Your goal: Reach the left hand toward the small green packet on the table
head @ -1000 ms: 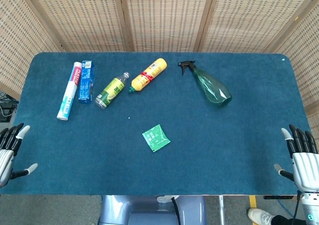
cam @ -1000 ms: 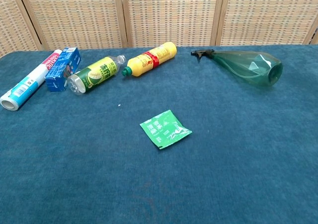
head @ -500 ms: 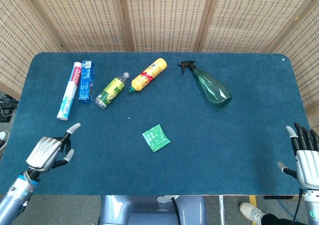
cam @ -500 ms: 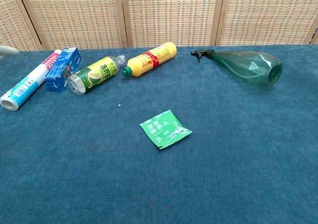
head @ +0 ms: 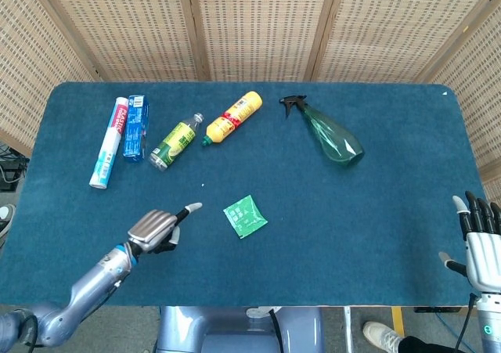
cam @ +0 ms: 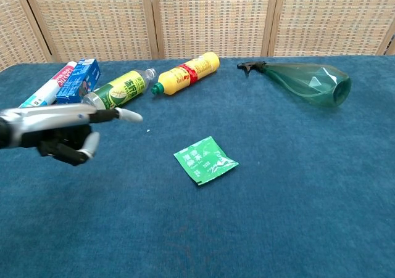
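Note:
The small green packet point(head: 245, 217) lies flat near the middle of the blue table; the chest view shows the packet point(cam: 204, 160) too. My left hand point(head: 159, 228) hovers over the table to the packet's left, a short gap away, fingers stretched toward it and holding nothing. In the chest view the left hand point(cam: 65, 132) comes in from the left edge, one finger pointing right. My right hand point(head: 480, 239) stays off the table's right front corner, fingers spread and empty.
At the back left lie a white roll of plastic wrap, a blue box point(head: 135, 127), a green-labelled bottle point(head: 175, 141) and a yellow bottle point(head: 232, 117). A green spray bottle point(head: 331, 136) lies at the back right. Wicker screens stand behind the table.
My left hand has swung from the table's left front corner rightward over the cloth toward the green packet. The right hand has shifted slightly at the right edge.

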`<state>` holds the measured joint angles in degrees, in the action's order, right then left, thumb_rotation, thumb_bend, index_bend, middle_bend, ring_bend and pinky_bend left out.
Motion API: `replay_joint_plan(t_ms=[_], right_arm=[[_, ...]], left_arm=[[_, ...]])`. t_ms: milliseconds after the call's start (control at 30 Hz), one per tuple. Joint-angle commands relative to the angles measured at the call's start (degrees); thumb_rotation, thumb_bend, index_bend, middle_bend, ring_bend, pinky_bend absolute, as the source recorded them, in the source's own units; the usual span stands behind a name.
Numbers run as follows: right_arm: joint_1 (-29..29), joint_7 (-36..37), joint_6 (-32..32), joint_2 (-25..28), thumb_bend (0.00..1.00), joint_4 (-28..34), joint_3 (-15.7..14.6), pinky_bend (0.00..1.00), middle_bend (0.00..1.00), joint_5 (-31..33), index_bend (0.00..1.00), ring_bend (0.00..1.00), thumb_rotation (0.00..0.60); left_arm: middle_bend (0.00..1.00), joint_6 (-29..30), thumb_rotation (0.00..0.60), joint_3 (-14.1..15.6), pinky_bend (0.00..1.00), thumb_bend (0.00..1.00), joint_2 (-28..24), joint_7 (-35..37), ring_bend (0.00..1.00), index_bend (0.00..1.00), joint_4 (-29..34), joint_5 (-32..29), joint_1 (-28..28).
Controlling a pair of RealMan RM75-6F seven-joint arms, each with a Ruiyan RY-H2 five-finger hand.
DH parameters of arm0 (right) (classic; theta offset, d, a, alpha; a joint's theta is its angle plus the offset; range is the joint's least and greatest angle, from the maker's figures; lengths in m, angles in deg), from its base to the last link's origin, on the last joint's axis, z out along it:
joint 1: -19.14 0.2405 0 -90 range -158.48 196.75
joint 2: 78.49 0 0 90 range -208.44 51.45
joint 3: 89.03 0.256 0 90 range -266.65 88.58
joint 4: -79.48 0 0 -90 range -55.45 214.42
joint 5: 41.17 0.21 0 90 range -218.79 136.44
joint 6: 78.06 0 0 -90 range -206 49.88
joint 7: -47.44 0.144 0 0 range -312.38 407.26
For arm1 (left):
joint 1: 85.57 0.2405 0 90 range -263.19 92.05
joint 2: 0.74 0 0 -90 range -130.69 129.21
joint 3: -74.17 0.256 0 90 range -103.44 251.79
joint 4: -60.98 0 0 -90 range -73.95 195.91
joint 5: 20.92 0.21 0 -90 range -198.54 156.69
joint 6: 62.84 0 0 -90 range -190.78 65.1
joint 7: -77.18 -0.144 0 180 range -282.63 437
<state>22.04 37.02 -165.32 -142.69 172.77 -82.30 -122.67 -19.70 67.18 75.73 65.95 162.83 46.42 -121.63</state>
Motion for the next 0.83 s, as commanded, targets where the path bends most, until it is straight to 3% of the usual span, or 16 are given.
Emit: replay_joint_plan(t_ms=[33,133,400,833], right_arm=[[0.07,-0.19,0.15,-0.13,0.0,-0.1,0.03,0.0,0.0,0.2,0.0,0.0,0.6],[0.23,-0.57,0.55,-0.37,0.0,-0.29,-0.02,0.0,0.0,0.48,0.0,0.0,0.6],[0.32,-0.54,0.7,-0.4,0.0,-0.39,0.04,0.0,0.0,0.76,0.0,0.0,0.6],[0.33,-0.36,0.73,-0.26,0.0,-0.11,0.3,0.0,0.0,1.44,0.0,0.0,0.6]], left_arm=[[1.0,-2.37,0.6,-0.88,1.0,1.0,3.54,-4.01,0.98,0.0,-1.09,-6.13,-3.83],[1.0,-5.34,0.6,-0.85,1.0,1.0,6.26,-5.19,0.98,0.0,-2.1,-12.2,-7.35],[1.0,-4.12,0.6,0.5,1.0,1.0,9.51,-9.02,0.98,0.0,-2.88,-22.4,-12.92],[1.0,-4.31,0.6,1.58,1.0,1.0,12.15,-7.96,0.98,0.0,-6.12,-28.27,-17.56]])
